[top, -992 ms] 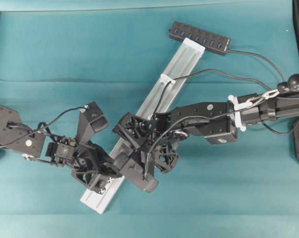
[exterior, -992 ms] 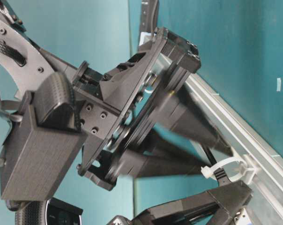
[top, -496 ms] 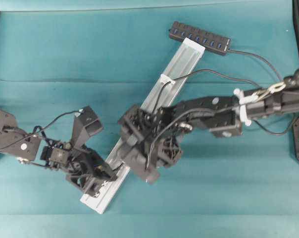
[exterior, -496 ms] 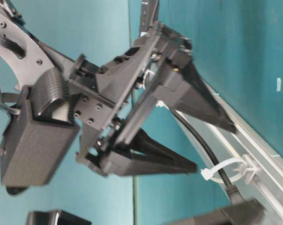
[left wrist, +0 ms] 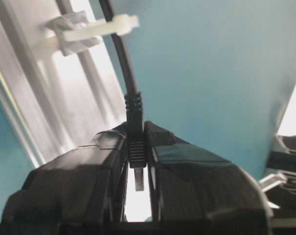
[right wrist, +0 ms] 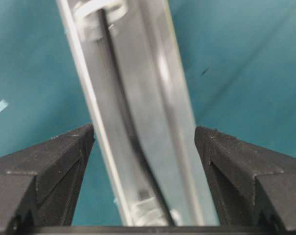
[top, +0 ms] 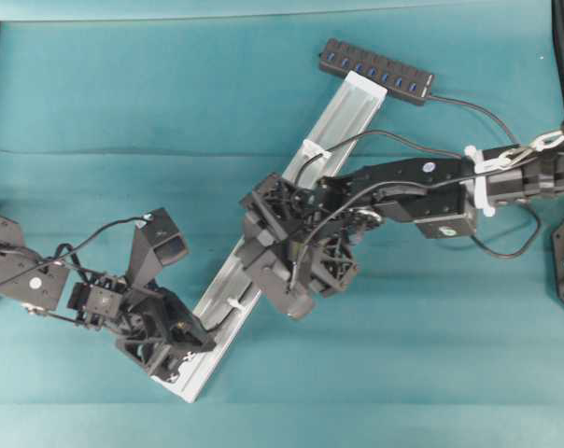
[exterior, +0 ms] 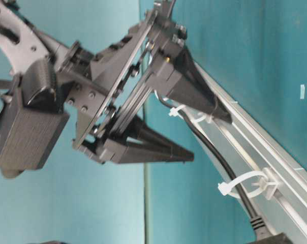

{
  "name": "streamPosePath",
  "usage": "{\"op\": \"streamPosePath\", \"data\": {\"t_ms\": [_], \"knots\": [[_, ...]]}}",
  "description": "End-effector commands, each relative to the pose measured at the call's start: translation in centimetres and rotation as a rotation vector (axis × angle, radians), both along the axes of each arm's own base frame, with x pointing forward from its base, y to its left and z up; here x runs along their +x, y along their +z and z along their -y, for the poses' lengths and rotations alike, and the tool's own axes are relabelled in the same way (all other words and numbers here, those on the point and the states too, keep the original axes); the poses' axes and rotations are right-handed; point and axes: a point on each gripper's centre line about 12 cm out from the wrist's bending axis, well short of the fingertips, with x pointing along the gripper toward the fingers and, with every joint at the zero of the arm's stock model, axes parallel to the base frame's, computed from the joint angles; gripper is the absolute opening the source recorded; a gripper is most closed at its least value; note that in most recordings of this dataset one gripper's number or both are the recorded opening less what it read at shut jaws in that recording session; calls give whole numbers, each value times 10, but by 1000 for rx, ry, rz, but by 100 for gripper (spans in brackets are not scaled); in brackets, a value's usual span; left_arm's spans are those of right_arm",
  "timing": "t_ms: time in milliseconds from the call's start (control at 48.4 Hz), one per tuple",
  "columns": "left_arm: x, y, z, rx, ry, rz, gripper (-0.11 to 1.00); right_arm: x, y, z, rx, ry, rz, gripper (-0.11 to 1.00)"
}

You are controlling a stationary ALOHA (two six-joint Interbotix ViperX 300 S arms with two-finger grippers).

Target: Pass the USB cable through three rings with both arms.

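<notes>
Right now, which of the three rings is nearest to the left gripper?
The lowest ring, at the rail's near end beside the left gripper. The other two sit higher up; the cable already runs through it.

No readable text, label, brand, number or sign appeared in any view. The black hub (top: 376,71), the silver rail (top: 263,252), the teal table cover (top: 123,103) and both black arms were unmarked as far as could be made out; any small print was too blurred.
</notes>
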Motion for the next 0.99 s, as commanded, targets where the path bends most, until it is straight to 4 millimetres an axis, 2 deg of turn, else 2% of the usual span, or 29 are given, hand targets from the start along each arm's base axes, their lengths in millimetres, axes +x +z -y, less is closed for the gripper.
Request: {"op": "streamPosePath", "data": {"t_ms": [0, 103, 310, 558, 972], "knots": [[1, 13, 6, -10, -17, 40, 10, -1, 5, 3, 8, -19, 13, 88], [-2, 14, 7, -20, -15, 39, 10, -4, 7, 6, 7, -29, 16, 89], [-10, 11, 9, -59, 6, 16, 10, -11, 17, 27, -4, -86, 72, 88], [-17, 9, 19, -73, -18, -2, 10, -25, 24, 48, -9, -146, 92, 88], [-25, 5, 30, -111, -23, -29, 10, -64, 39, 74, 35, -323, 153, 88]]}}
